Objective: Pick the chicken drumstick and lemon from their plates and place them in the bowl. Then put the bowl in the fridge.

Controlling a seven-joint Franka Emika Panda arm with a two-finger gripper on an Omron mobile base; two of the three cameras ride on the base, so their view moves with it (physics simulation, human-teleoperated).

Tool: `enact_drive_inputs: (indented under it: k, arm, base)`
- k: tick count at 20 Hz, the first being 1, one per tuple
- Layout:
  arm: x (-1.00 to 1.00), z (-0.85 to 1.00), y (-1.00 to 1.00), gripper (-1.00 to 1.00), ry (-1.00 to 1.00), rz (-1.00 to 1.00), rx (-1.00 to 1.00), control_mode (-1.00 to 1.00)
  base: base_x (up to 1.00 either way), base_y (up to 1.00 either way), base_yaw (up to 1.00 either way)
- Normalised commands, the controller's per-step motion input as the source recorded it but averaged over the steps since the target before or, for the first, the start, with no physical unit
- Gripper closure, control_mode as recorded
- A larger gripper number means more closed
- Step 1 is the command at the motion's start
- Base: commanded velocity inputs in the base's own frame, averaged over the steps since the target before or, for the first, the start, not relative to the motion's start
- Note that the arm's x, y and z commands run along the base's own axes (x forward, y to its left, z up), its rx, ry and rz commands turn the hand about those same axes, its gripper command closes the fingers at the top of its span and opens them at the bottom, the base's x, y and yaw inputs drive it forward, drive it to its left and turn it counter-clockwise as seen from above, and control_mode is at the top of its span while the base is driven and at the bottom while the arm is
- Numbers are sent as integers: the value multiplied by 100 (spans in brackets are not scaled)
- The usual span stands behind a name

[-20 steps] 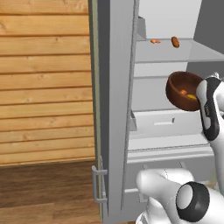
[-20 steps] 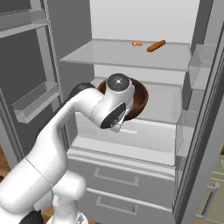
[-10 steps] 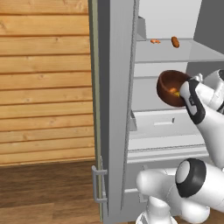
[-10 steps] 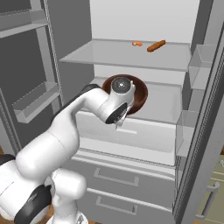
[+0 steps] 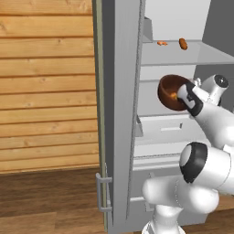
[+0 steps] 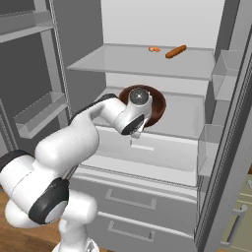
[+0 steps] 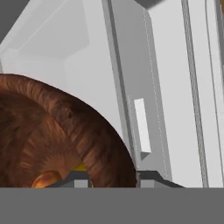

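Note:
My gripper [image 7: 111, 179] is shut on the rim of the dark reddish-brown bowl [image 7: 52, 131], one fingertip inside the rim and one outside. The bowl [image 5: 170, 91] hangs tilted inside the open fridge [image 5: 121, 114], just above the middle shelf [image 6: 184, 123]. In the right base view the bowl [image 6: 156, 107] shows behind my hand. Low in the bowl lie the orange-brown chicken drumstick [image 7: 43, 179] and a sliver of the yellow lemon [image 7: 81, 167]. The gripper [image 5: 182, 93] holds the bowl's right edge. The plates are out of view.
The fridge's upper shelf [image 6: 128, 63] carries two small orange-brown food pieces [image 6: 175, 51]. Door bins [image 6: 42, 115] stand at the left, more bins [image 6: 222, 74] at the right. White drawers [image 6: 133, 197] lie below. A wooden wall [image 5: 45, 82] is left of the door.
The arm has stretched forward, carrying the bowl deeper into the fridge; in the left base view it has shifted left. The grip on the rim is unchanged.

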Motion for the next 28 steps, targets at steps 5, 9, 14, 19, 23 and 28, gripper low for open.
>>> enact_drive_inputs:
  k: [5, 9, 14, 19, 23, 28]
  arm:
    - [29, -19, 0, 100, 1, 3, 0, -100]
    - [21, -19, 0, 100, 3, 1, 0, -100]
    - [21, -21, 0, 100, 2, 2, 0, -100]
    - [18, -16, 0, -100, -1, 3, 0, -100]
    - [-23, 14, -1, -100, -28, 6, 0, -100]
    - [-43, 54, 11, -100, -41, 10, 0, -100]
  base:
    - [0, 0, 0]
    - [0, 0, 0]
    - [0, 0, 0]
    - [0, 0, 0]
    - [0, 0, 0]
    - [0, 0, 0]
